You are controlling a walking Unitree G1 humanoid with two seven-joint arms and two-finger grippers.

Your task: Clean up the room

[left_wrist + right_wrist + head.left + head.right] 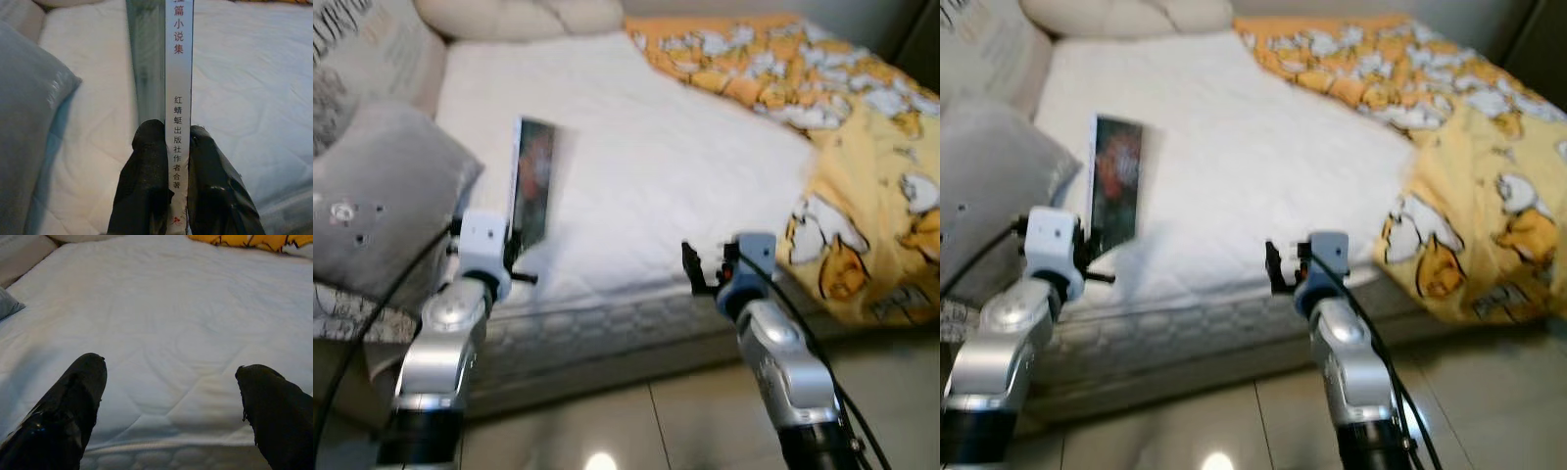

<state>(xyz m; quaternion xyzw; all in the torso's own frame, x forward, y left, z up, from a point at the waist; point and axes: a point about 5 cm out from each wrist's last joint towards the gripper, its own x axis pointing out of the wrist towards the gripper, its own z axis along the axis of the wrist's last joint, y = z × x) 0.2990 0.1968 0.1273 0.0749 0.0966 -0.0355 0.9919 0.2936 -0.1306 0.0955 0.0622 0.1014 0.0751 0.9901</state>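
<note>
Book [532, 181] clamped in left end effector [166, 161] over bed [656, 166], grey pillow [382, 196] beside, right end effector [171, 382] spread apart

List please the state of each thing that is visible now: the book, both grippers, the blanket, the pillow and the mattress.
book: held upright on edge above the mattress, spine toward the wrist camera.
left gripper: shut on the book's spine.
right gripper: open, holding nothing, at the mattress edge.
yellow blanket: rumpled, pushed to one side, hanging over the edge.
grey pillow: lying beside the book.
mattress: white cover bare.

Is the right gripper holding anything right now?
No, the right gripper has its fingers spread wide with just the white mattress showing between them.
</note>
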